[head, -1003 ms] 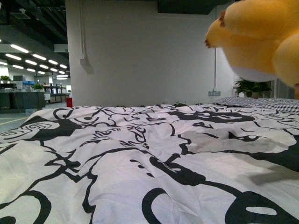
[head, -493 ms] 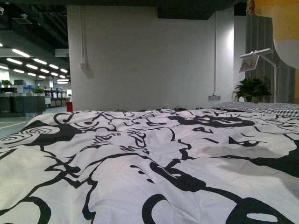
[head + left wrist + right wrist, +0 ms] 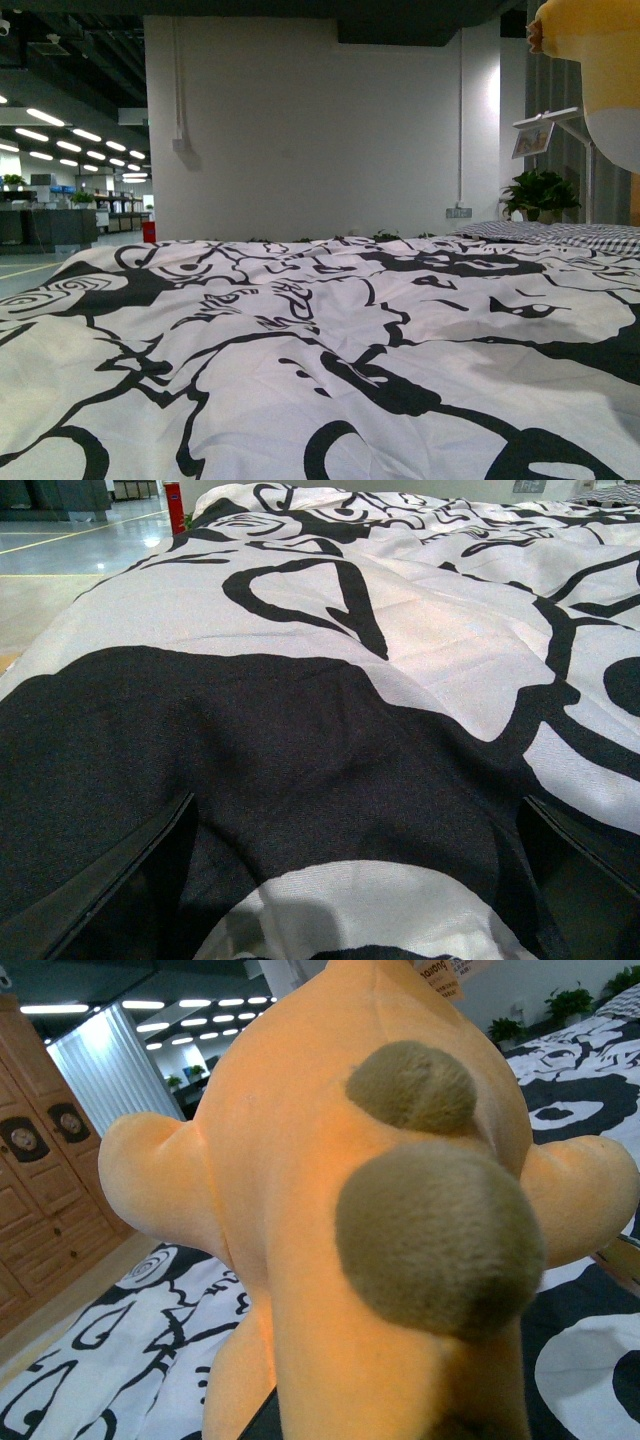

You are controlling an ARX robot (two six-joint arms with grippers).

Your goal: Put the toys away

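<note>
The rooms are lit evenly by ceiling strip lights (image 3: 65, 1007), while the close plush toy (image 3: 380, 1240) is rendered slightly soft.

A black-and-white patterned bedspread (image 3: 300, 350) fills the lower half of the front frame, with a plain white wall (image 3: 320, 130) behind at centre, ceiling strip lights (image 3: 40, 117) receding at left, and a potted plant (image 3: 540, 190) at right.

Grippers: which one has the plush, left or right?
The right gripper, itself hidden: the plush fills its wrist view, up off the duvet. The left gripper is open and empty just above the duvet.
</note>
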